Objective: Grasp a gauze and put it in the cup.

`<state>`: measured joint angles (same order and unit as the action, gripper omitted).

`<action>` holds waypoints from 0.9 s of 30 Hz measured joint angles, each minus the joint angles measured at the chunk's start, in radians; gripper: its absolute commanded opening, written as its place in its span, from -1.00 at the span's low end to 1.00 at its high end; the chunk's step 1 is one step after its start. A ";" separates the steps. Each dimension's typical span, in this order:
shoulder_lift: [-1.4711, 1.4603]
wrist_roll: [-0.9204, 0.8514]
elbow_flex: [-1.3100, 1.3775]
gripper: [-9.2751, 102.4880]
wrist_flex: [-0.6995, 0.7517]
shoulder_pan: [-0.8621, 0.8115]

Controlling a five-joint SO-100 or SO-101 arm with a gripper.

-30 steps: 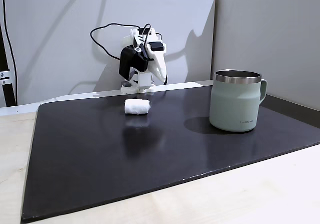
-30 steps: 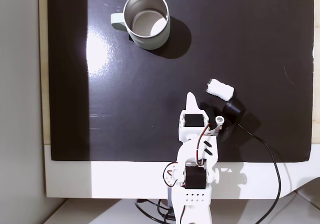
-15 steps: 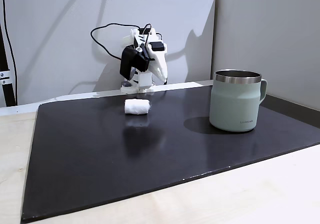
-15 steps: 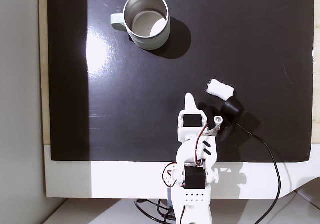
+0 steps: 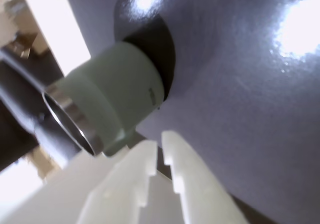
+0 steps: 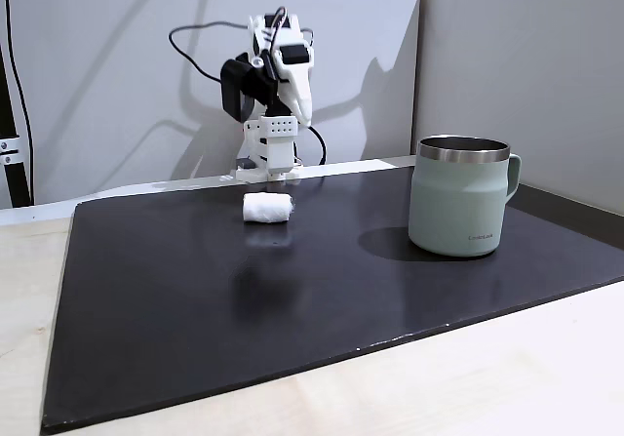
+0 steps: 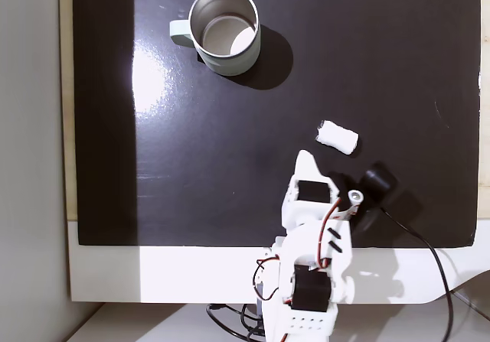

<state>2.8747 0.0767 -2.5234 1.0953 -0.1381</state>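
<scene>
Gauze [image 7: 338, 137]: lies free on table, near arm. Jaws nearly pressed together, empty; spread wide before descending over roll.

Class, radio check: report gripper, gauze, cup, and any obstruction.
Gripper raised near the base, jaws nearly closed, holding nothing. Gauze lying on the black mat, untouched. Cup upright, empty. No obstruction between them.

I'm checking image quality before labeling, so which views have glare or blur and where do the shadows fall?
Wrist view: soft and blurry, two bright glare spots on the mat, gripper out of focus. Fixed view from above: sharp, a glare patch left of centre, the cup casting its shadow to the right. Side fixed view: sharp, even light, the cup shadowing the mat to its left, the gauze faintly reflected.
</scene>
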 measured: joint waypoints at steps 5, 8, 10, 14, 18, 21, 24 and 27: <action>-0.206 0.040 0.179 -0.83 0.061 -0.058; -0.341 0.074 0.282 -0.83 0.114 -0.097; -0.442 0.101 0.359 -0.83 0.160 -0.120; -0.676 0.173 0.535 -0.83 0.281 -0.164; -0.914 0.230 0.709 -0.75 0.388 -0.201; -1.028 0.252 0.775 -0.63 0.417 -0.230; -1.086 0.259 0.796 -0.52 0.425 -0.247; -1.144 0.258 0.824 -0.44 0.425 -0.255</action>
<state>1.7303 0.3344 -1.6997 1.5202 -0.3927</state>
